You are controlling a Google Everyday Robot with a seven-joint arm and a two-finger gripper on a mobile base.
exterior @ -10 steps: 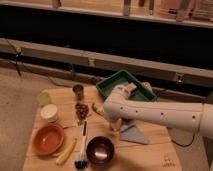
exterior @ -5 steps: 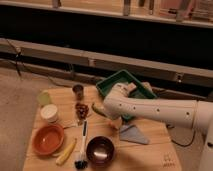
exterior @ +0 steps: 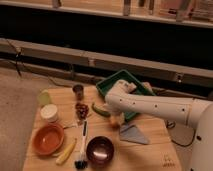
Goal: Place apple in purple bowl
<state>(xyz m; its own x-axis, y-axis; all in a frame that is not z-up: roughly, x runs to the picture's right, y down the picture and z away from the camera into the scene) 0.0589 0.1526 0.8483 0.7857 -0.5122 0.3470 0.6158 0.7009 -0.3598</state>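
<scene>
The purple bowl [exterior: 100, 150] stands empty at the table's front middle. My gripper [exterior: 116, 119] hangs at the end of the white arm [exterior: 150, 106], which reaches in from the right over the table's middle. It is behind and slightly right of the purple bowl. A small yellow-orange apple [exterior: 115, 121] shows at the gripper's tip, held just above the table. The gripper is shut on it.
An orange bowl [exterior: 48, 138] stands at front left with a banana [exterior: 66, 151] and a brush [exterior: 81, 149] beside it. A green vegetable [exterior: 100, 110], a green tray [exterior: 120, 82], a grey cloth [exterior: 133, 134], cups [exterior: 49, 112] and a metal cup [exterior: 78, 91] stand around.
The arm has shifted slightly and lifted the gripper with the apple a little. Everything else on the table is unmoved.
</scene>
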